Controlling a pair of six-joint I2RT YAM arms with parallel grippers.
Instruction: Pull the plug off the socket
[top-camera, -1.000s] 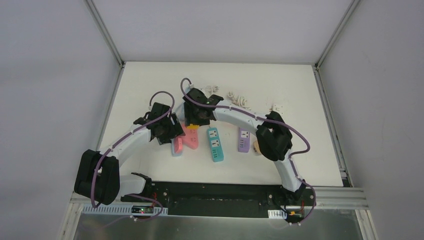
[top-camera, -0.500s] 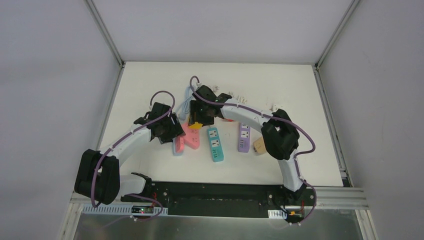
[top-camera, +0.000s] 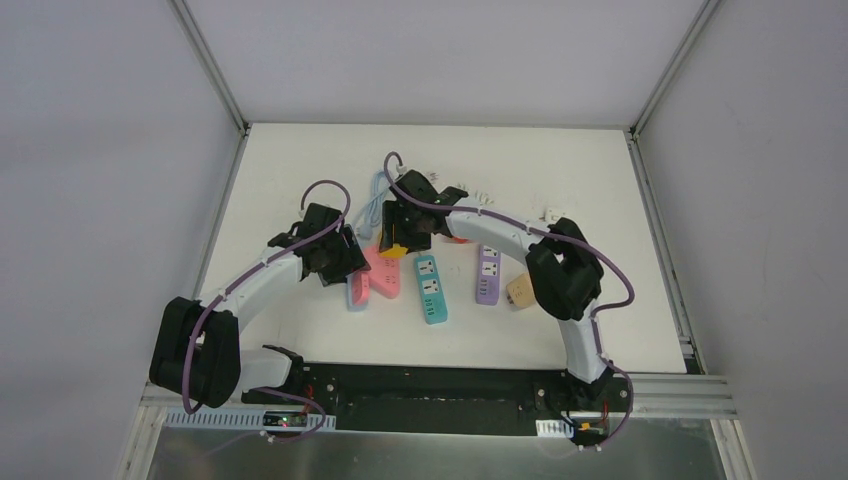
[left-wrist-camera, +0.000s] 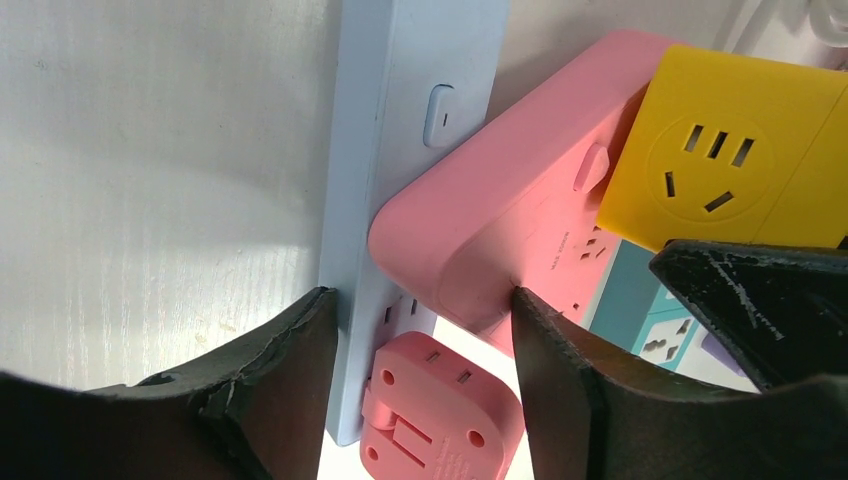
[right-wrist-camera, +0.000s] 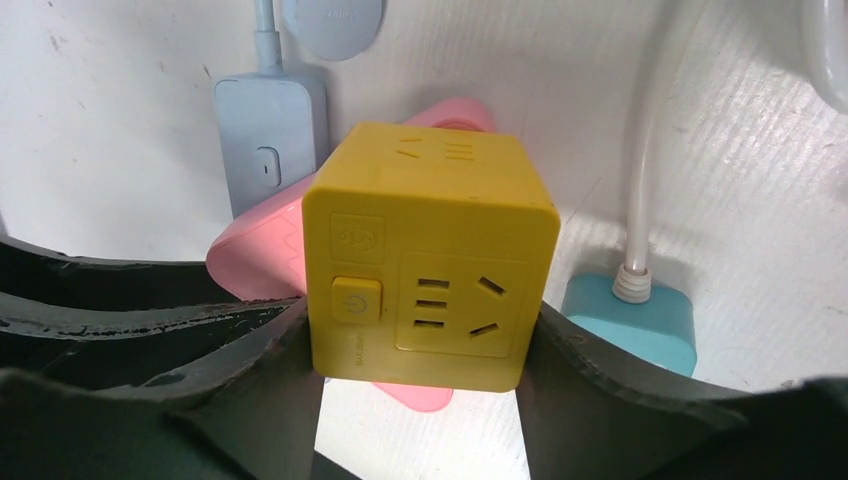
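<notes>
A yellow cube plug with a power button is clamped between my right gripper's fingers and held just above the pink power strip. In the top view the cube hangs under the right gripper at the pink strip's far end. My left gripper is closing across a light-blue strip and the pink strip, one finger on the blue side, the other on the pink edge. A pink square adapter sits between the fingers.
A teal strip, a purple strip and a beige cube lie to the right. White cables and a white plug lie at the back. A blue cable runs behind the strips.
My right gripper has moved slightly right over the pink strip, and the yellow cube still shows beneath it. The left gripper has stayed on the strips.
</notes>
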